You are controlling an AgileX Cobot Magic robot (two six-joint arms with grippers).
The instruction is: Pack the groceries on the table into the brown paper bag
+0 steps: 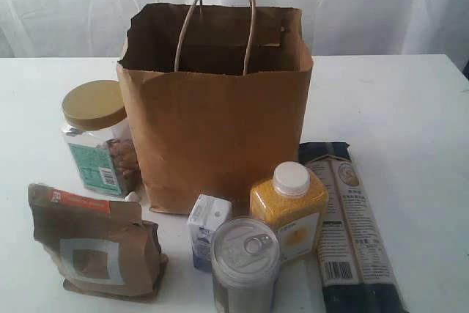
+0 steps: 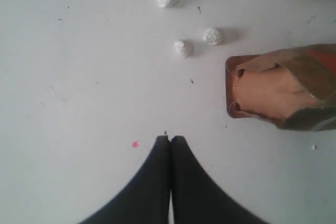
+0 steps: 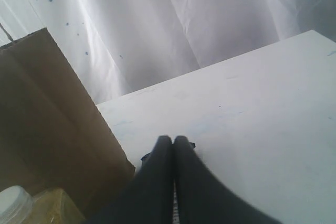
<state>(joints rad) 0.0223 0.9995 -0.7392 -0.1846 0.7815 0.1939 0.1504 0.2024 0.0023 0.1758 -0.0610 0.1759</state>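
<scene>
The brown paper bag [image 1: 220,130] stands open in the middle of the table [image 1: 396,108]. Left of it is the clear nut jar [image 1: 99,137], with the kraft pouch [image 1: 95,243] in front. Before the bag stand the small carton [image 1: 207,229], the pull-tab can [image 1: 245,258] and the yellow bottle [image 1: 289,210]. The long pasta pack [image 1: 352,225] lies on the right. Neither arm shows in the exterior view. My left gripper [image 2: 170,138] is shut and empty over bare table, apart from the pouch [image 2: 283,93]. My right gripper [image 3: 173,139] is shut and empty beside the bag [image 3: 47,124], over the pasta pack's end [image 3: 147,157].
Four small white crumpled balls [image 2: 184,48] lie on the table near the pouch. A white curtain [image 3: 157,19] hangs behind the table's far edge. The bag's twisted handles [image 1: 249,27] stick up above its ragged rim.
</scene>
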